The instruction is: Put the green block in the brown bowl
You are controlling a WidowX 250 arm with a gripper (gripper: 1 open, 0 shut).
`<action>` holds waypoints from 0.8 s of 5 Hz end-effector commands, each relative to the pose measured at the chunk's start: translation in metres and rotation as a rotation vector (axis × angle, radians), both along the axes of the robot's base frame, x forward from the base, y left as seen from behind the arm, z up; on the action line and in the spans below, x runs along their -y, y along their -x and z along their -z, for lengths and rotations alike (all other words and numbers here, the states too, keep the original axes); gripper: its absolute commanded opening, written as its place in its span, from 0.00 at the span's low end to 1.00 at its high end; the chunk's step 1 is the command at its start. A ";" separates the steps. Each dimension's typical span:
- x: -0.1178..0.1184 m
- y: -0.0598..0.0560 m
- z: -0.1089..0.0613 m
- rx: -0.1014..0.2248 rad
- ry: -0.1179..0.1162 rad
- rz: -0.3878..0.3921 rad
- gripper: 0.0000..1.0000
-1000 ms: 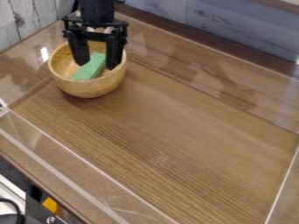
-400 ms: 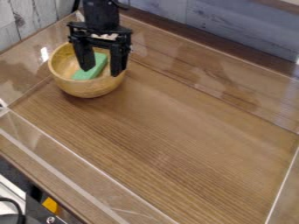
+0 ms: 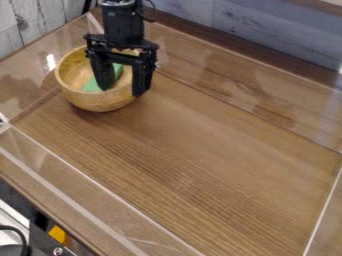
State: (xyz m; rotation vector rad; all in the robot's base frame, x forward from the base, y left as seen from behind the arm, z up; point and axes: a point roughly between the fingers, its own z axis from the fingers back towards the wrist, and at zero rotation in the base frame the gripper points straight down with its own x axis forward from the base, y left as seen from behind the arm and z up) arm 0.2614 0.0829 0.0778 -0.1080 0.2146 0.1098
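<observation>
Gripper (image 3: 123, 82) fingers spread wide, holding nothing; block (image 3: 99, 79) lies inside bowl (image 3: 80, 100), just left of the fingers.

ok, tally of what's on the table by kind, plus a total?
Green block: 1, lying inside the bowl
Brown wooden bowl: 1
Total: 2 things on the wooden table, with the open hand over the bowl, not counted
</observation>
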 end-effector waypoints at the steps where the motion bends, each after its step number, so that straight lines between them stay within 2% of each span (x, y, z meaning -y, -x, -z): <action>1: 0.007 -0.006 -0.026 0.075 -0.022 0.040 1.00; 2: 0.016 -0.007 -0.031 0.079 -0.020 0.079 0.00; 3: 0.009 -0.011 -0.030 0.078 -0.017 0.067 1.00; 4: 0.003 -0.015 -0.030 0.078 -0.014 0.052 1.00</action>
